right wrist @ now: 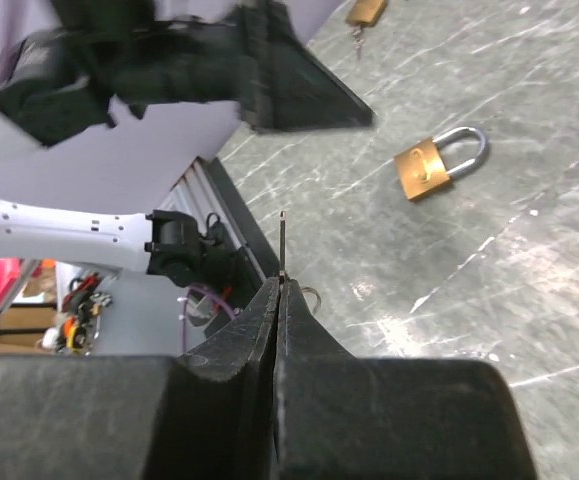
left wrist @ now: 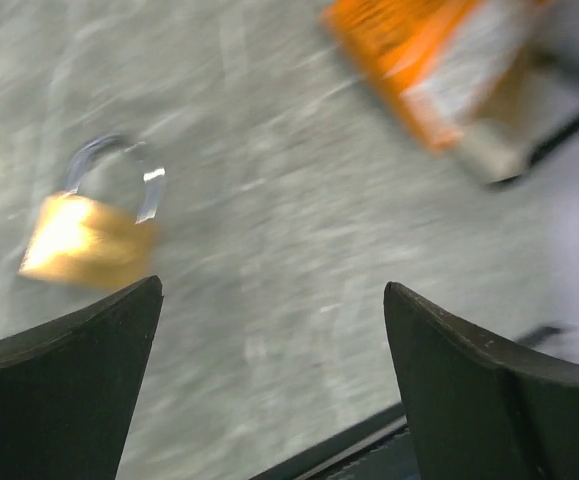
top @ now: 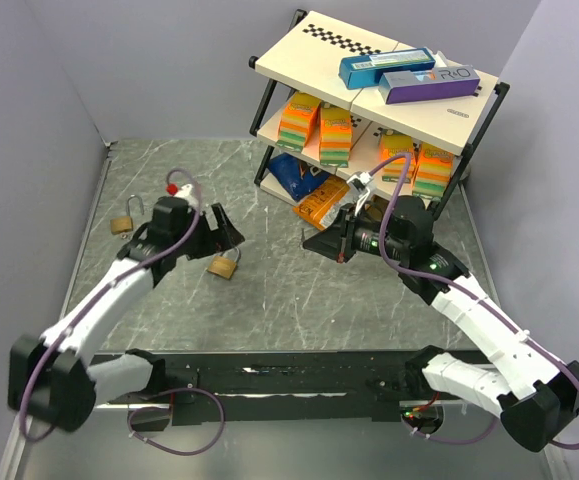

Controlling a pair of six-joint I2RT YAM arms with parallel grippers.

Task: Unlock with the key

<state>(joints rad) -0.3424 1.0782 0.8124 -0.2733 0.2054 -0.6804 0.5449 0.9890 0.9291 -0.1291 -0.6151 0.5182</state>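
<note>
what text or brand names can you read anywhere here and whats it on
"RiO": white letters at the right end of the purple box on the shelf; the middle letter is uncertain.
Blue box: label print too small to read.
Orange boxes: print too small to read.
Orange bag: print too small, and blurred in the left wrist view.
Padlocks: no readable marks.

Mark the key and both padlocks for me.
key (right wrist: 283, 240), right wrist view, on its thin blade.
centre padlock (right wrist: 424, 172), right wrist view, on its brass body.
far-left padlock (top: 122, 226), top view, on its brass body.
</note>
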